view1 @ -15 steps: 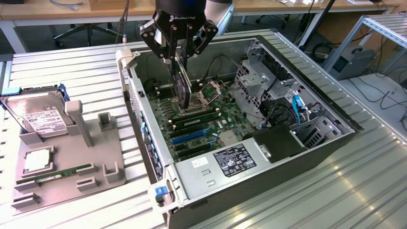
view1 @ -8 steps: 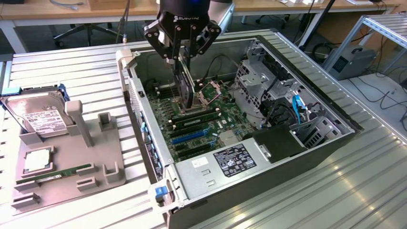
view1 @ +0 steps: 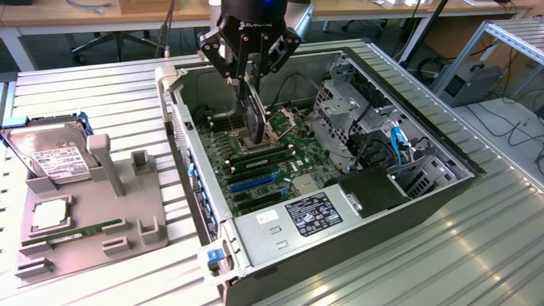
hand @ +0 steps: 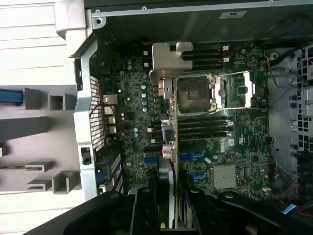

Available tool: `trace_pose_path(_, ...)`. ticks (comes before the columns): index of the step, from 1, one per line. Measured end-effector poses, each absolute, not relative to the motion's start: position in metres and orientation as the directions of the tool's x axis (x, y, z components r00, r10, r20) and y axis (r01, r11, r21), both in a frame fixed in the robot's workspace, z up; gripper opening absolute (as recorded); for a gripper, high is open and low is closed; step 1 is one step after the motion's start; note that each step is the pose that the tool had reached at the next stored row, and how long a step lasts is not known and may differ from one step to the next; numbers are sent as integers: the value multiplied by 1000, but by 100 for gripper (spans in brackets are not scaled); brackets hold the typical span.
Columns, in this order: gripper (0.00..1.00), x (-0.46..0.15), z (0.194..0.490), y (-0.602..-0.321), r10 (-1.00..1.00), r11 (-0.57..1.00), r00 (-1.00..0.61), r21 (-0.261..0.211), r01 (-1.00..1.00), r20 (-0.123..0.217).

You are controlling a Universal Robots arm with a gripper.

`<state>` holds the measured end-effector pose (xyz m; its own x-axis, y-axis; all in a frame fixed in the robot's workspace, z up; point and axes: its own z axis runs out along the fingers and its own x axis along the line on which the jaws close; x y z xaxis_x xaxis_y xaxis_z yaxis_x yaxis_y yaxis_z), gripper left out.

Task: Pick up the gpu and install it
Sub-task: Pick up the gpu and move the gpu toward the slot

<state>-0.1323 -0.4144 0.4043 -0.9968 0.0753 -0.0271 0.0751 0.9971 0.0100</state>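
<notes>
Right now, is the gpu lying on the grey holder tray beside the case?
No: the gripper holds the gpu on edge inside the open case, over the motherboard.

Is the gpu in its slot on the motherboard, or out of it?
Out. The gripper holds the gpu on edge above the motherboard, near the processor socket, apart from the blue slots.
</notes>
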Motion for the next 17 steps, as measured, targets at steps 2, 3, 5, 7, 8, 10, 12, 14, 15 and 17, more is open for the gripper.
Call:
trace_pose_path(2,27,-130,404,-414,75,997,-997,10,75,-27)
trace_pose_path(3,27,-129,404,-414,75,997,-997,10,75,-27)
trace_pose_path(5,27,-127,404,-414,75,997,-997,10,75,-27)
trace_pose_path(7,27,-124,403,-414,75,997,-997,10,75,-27)
trace_pose_path(8,27,-123,403,-414,75,997,-997,10,75,-27)
trace_pose_path(10,27,-121,403,-414,75,997,-997,10,75,-27)
trace_pose_path(12,27,-119,403,-414,75,997,-997,10,75,-27)
trace_pose_path(14,27,-117,402,-414,75,997,-997,10,75,-27)
trace_pose_path(15,27,-116,402,-414,75,997,-997,10,75,-27)
trace_pose_path(17,27,-115,402,-414,75,997,-997,10,75,-27)
